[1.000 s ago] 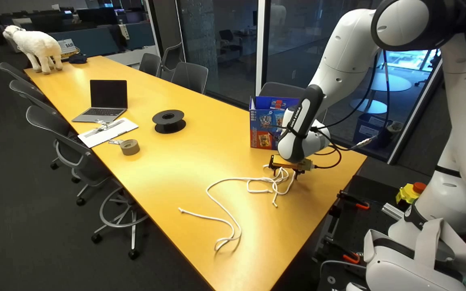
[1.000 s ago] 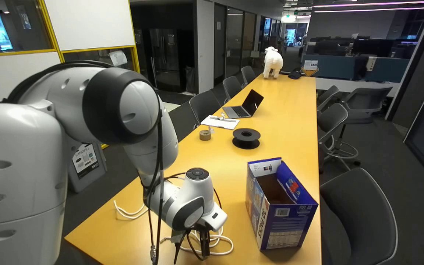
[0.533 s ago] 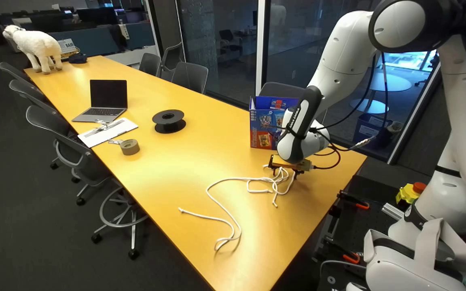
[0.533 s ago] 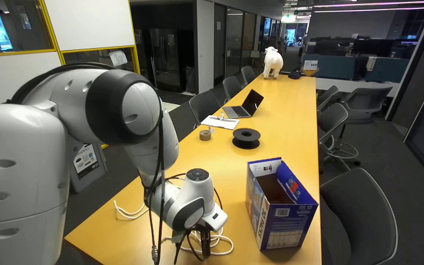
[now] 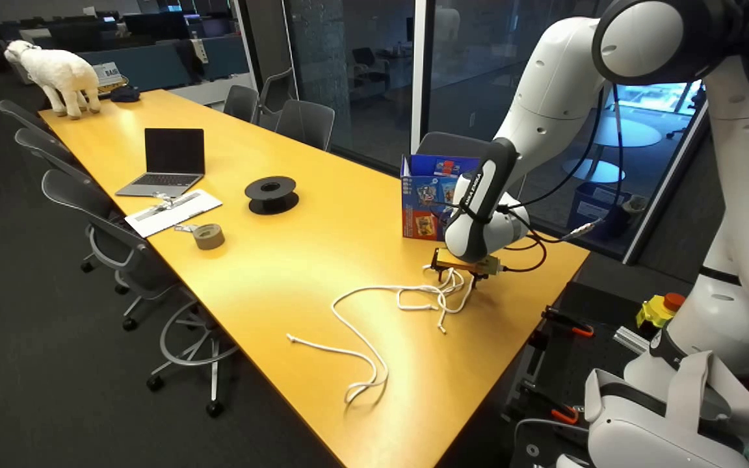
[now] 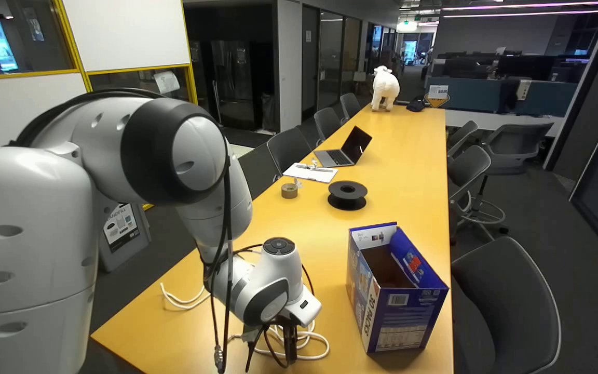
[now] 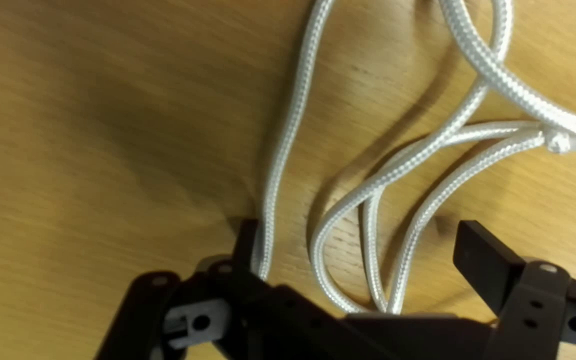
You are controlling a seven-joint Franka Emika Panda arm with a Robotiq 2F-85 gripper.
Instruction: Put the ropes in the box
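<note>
The white ropes [image 5: 384,288] lie loosely curled on the table, one long strand trailing toward the near edge in an exterior view. They also show partly in an exterior view [image 6: 309,358], behind the arm. The blue box [image 5: 420,201] stands upright with its top open [image 6: 405,317], beside my gripper. My gripper [image 5: 458,280] points down over the tangled end of the ropes, close to the table. In the wrist view my gripper [image 7: 360,242] is open, with several strands [image 7: 413,240] between its fingers. One strand runs along the inner side of the left finger. The palm hides where they continue.
A black spool [image 5: 271,195], a tape roll [image 5: 209,236], a clipboard [image 5: 173,213] and a laptop [image 5: 175,162] stand farther along the table [image 5: 322,247]. A plush sheep [image 5: 59,75] is at the far end. Chairs line both sides. Cables hang from the arm.
The upper arm has shifted very slightly since a second ago. The gripper stays low and open over the ropes; the ropes and box have not visibly moved.
</note>
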